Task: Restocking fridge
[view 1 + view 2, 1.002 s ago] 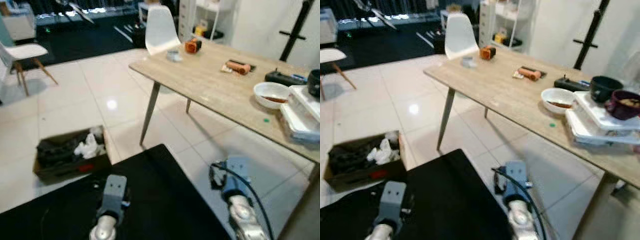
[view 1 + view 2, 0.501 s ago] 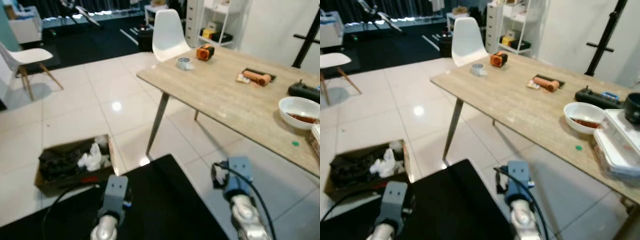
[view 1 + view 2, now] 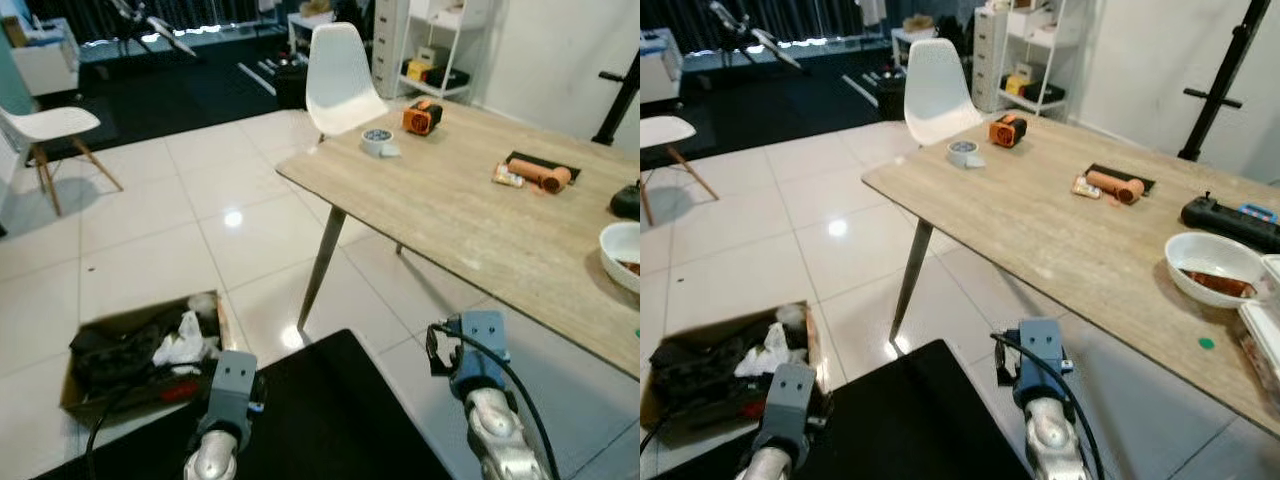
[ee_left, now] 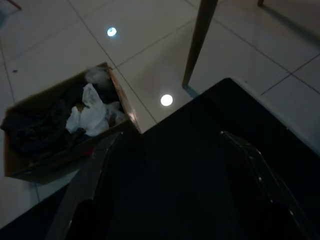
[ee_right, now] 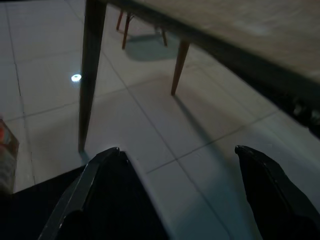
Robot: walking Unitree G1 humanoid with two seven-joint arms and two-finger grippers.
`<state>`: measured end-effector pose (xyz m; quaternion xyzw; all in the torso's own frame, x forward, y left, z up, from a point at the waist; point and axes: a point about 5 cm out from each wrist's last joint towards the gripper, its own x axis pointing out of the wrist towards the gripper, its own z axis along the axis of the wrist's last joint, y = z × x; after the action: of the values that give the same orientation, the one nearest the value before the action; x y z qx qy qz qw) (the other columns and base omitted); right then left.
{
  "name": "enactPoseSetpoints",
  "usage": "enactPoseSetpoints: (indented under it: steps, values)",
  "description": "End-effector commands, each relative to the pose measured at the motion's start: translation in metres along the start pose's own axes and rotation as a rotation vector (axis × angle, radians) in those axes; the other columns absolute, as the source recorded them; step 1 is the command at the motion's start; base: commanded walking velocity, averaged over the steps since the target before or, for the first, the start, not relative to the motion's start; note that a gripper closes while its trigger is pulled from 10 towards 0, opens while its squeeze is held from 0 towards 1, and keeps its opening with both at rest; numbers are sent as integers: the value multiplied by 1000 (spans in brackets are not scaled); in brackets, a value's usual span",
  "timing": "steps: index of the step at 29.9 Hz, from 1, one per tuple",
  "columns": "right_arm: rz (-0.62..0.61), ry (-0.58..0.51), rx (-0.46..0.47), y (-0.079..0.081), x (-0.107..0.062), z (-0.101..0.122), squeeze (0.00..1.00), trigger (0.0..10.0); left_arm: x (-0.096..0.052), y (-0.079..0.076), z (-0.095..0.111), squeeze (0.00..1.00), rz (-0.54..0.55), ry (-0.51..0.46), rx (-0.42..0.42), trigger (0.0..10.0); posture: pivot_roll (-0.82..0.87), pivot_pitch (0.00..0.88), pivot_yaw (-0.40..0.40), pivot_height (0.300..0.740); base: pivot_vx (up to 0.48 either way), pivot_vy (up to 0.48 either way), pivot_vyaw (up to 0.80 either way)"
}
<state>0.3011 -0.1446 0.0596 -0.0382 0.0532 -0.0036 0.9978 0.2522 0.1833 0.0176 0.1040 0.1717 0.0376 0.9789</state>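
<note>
1. Left eye view: the desk [image 3: 470, 220] carries a tape roll [image 3: 377, 141], an orange gadget [image 3: 422, 117] and a white bowl [image 3: 625, 255]. These sit loosely, judged as not yet gathered for restocking. No fridge is identifiable.
2. A cardboard box [image 3: 140, 350] of dark clutter stands on the floor [image 3: 150, 230], apart from the desk leg.
3. Left end effector [image 4: 175, 180] hangs low, fingers spread wide, holding nothing.
4. Right end effector [image 5: 170, 185] likewise hangs beside the desk, fingers wide apart and empty. Pose is judged idle carriage while walking.
</note>
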Motion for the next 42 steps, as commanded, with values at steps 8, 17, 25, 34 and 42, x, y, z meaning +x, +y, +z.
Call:
enactPoseSetpoints:
  steps: [8,17,25,34,42]
  values:
    - [-14,12,-6,-6,-1,-3,0,10000,-3,-4,0,0,-15,-4,-20,10000,-35,105,29,710,0,0,0]
    - [-10,10,-3,-6,-1,-3,0,10000,-4,-8,10,0,-52,-44,56,10000,-34,102,29,710,0,0,0]
    - [-4,7,-2,-4,0,-1,0,10000,-2,-5,13,0,-71,-26,23,10000,-34,101,27,710,0,0,0]
    - [-8,12,5,-6,-1,-3,0,10000,-1,0,14,0,-37,-23,-9,10000,-36,107,26,710,0,0,0]
    - [-8,17,15,-5,-1,-3,0,10000,-2,-3,15,0,-49,-27,-9,10000,-35,110,28,710,0,0,-51]
